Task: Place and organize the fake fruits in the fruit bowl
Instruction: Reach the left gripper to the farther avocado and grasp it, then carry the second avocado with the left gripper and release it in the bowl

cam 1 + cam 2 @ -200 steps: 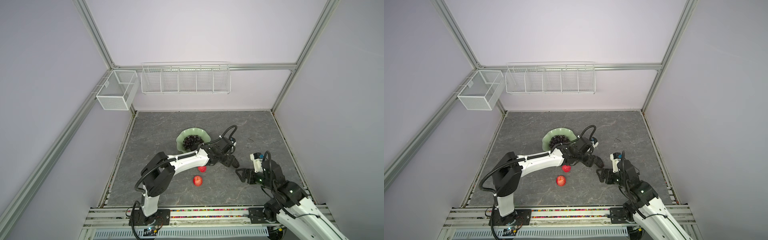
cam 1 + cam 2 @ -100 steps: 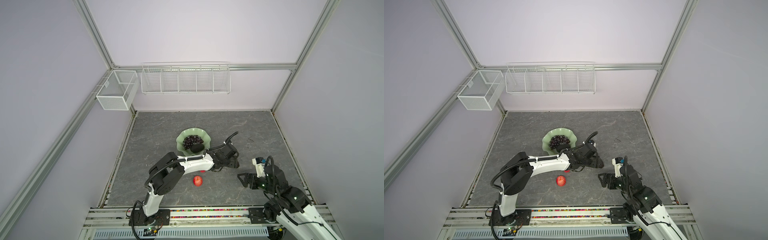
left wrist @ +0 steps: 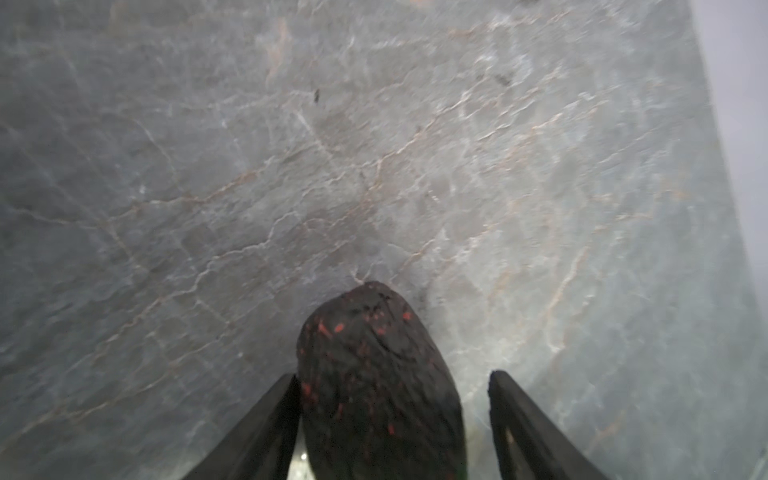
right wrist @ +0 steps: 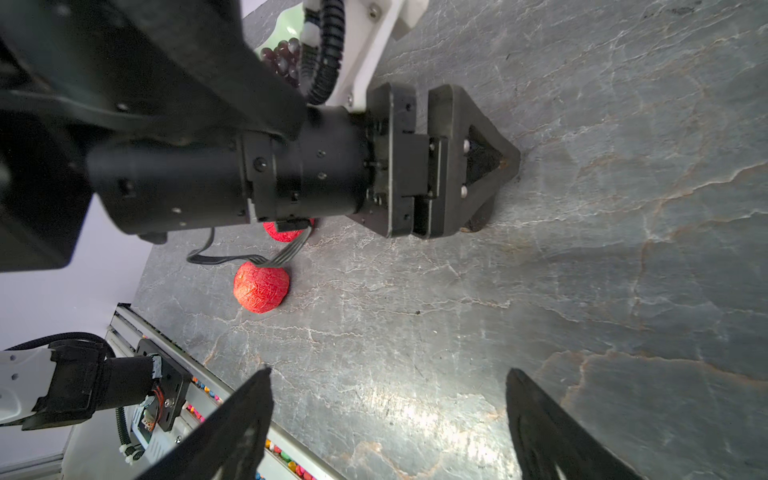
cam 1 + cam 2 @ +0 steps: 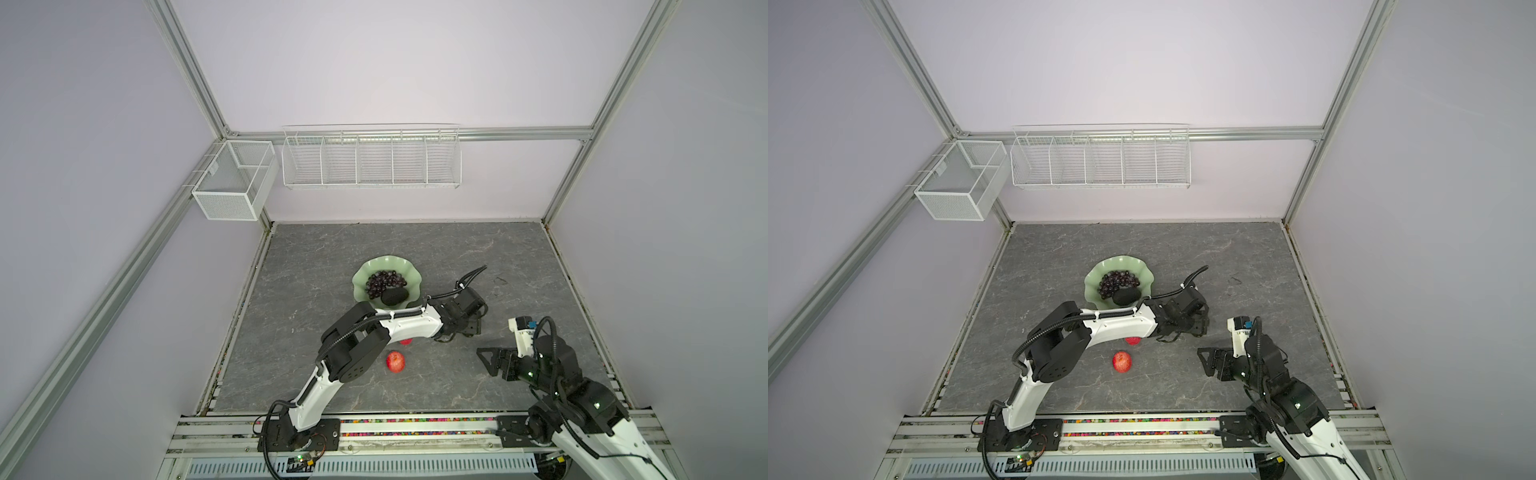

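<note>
Fruit bowl (image 5: 360,275): one, pale green with a wavy scalloped rim, sitting mid-bench (image 5: 457,249).
Grapes (image 5: 384,281): one dark purple bunch, in the bowl's far half.
First avocado (image 5: 394,296): blackish, rough, oval, in the bowl, touching the grapes on their near side.
Second avocado (image 3: 376,386): dark and rough with red flecks, on the bench right of the bowl. That makes two avocados!
Near apple (image 5: 395,361): small, red, out in the open on the bench.
Far apple (image 5: 406,341): red, half hidden under the left arm. Two apples, neither in the bowl.
Left end effector (image 3: 392,375): parted around the second avocado; one finger touches it, the other shows a gap.
Right end effector (image 4: 388,370): spread wide, nothing in it, over the bench right of the apples.
</note>
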